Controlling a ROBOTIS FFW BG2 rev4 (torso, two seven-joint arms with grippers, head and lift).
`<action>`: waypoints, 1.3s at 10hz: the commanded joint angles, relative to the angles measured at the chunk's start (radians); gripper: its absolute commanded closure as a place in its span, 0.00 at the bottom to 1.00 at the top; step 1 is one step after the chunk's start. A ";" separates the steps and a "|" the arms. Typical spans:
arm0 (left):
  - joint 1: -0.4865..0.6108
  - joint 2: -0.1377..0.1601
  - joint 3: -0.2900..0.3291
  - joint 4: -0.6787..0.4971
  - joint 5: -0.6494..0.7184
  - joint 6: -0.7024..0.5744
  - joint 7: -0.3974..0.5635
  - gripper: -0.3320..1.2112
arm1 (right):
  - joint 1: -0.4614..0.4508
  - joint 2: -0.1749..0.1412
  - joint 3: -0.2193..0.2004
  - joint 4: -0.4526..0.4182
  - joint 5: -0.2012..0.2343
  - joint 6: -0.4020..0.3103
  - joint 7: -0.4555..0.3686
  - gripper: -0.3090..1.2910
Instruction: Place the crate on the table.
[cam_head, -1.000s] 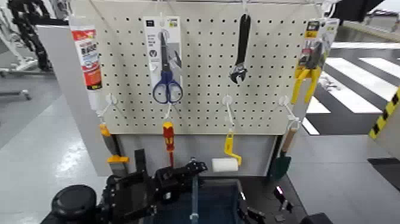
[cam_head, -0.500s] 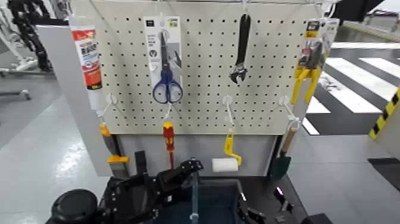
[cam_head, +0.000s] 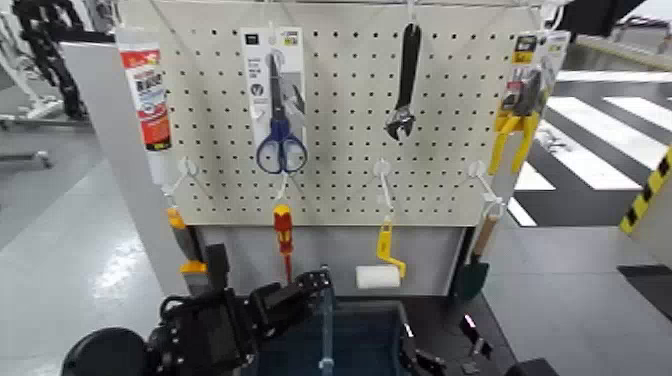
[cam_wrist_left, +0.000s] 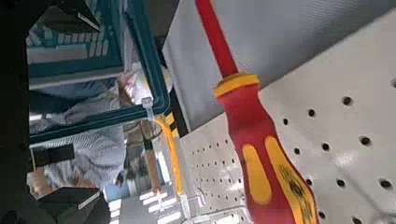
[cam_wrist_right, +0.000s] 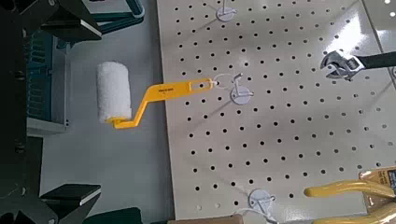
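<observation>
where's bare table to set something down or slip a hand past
Little shows: a bare strip of table right of the crate, below the paint roller. The crate's left side is crowded by the left gripper and arm. The rest is out of view.

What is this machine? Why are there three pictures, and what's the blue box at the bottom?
It's a robot with a head and two arms, and each picture comes from one of its cameras. The big picture is from its head, looking forward and down. The other two are from cameras on its left and right wrists.

The blue box is a crate on a black table. The left gripper is at the crate's far left rim and the right gripper is low at its right side. I can't tell whether either is gripping it.

Behind is a pegboard hung with tools: scissors, a wrench, pliers, a red screwdriver and a paint roller.
</observation>
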 joint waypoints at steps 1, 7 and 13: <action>0.107 -0.013 0.082 -0.173 -0.188 -0.061 0.019 0.30 | 0.002 0.002 -0.002 -0.002 0.000 0.001 0.000 0.28; 0.337 -0.058 0.132 -0.411 -0.744 -0.427 0.034 0.30 | 0.005 0.000 -0.007 -0.007 0.000 0.001 0.000 0.28; 0.527 -0.121 0.124 -0.422 -1.087 -0.799 0.082 0.30 | 0.005 -0.002 -0.011 -0.008 0.000 -0.005 0.002 0.28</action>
